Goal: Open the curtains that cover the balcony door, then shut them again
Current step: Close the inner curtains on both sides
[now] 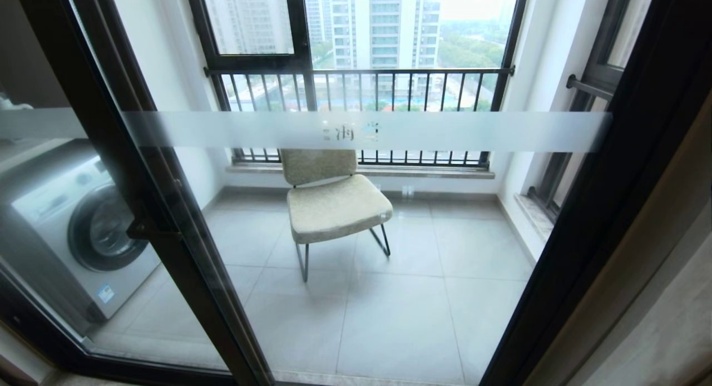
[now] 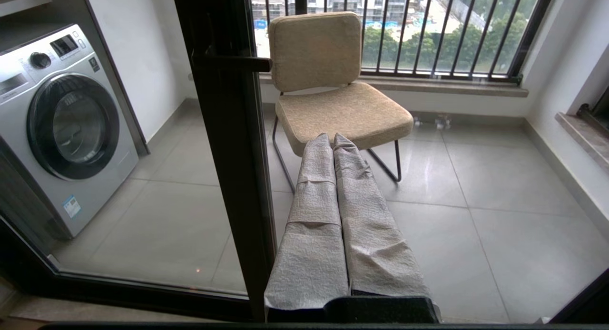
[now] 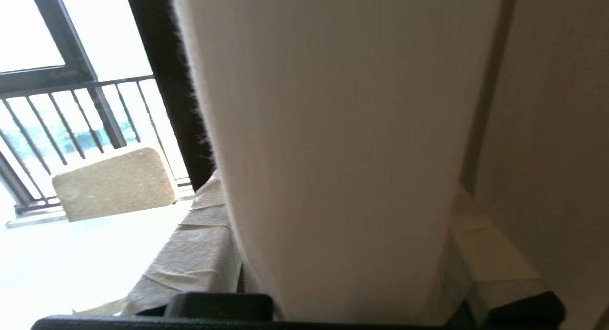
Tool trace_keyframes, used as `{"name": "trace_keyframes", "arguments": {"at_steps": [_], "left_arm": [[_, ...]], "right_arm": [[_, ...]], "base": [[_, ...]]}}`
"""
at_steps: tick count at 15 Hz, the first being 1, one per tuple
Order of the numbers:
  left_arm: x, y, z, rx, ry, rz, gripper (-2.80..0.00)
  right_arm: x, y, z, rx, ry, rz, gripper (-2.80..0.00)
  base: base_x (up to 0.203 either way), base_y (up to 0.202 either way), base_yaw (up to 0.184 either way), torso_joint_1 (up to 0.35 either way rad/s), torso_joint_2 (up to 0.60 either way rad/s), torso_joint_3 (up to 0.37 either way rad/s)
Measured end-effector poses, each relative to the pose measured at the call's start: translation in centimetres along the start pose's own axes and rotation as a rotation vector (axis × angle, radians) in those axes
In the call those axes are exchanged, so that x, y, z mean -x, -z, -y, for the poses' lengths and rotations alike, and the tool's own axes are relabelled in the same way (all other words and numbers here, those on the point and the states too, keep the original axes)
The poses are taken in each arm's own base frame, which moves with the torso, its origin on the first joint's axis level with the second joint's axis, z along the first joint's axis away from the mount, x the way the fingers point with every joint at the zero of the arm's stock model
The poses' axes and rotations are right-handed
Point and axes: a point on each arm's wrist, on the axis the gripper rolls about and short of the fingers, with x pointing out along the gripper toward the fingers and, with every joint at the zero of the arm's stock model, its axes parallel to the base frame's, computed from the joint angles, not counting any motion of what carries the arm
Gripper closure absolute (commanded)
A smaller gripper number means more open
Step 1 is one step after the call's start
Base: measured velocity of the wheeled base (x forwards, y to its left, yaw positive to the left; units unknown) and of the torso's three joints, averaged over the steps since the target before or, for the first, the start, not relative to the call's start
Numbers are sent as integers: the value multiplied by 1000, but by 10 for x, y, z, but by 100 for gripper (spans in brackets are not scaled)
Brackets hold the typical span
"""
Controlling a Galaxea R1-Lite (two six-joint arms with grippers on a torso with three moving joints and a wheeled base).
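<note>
The balcony door (image 1: 167,208) stands uncovered in the head view, with black frames, a frosted band (image 1: 445,131) and a black handle (image 1: 146,230). The curtains (image 1: 667,286) hang gathered at the far right edge. In the right wrist view a thick cream fold of the curtains (image 3: 342,130) fills the space between the cloth-wrapped fingers (image 3: 200,235) of my right gripper (image 3: 338,185). Its jaws stand wide, one on each side of the smooth, unpinched fold. My left gripper (image 2: 333,137) is shut and empty, low in front of the door's black frame (image 2: 228,130). Neither arm shows in the head view.
Behind the glass a beige chair (image 1: 334,202) stands mid-balcony on grey tiles. A washing machine (image 1: 83,230) is at the left. A black-framed window with railing bars (image 1: 361,91) closes the far side. The door's right frame post (image 3: 166,82) runs close beside the curtain fold.
</note>
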Motion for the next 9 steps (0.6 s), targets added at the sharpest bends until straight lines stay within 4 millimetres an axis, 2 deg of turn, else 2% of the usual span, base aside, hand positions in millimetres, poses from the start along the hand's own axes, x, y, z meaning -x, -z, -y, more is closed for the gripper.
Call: {"name": "trace_keyframes", "arguments": {"at_steps": [4,9], "left_arm": [[0,0,0,0,0,0,0],[0,0,0,0,0,0,0]], "right_arm": [[-2,0,-12,-14,-83,-3,0],[2,-3,-40,-44,-232,3,0]], "base": [[0,0,0,0,0,0],[0,0,0,0,0,0]]}}
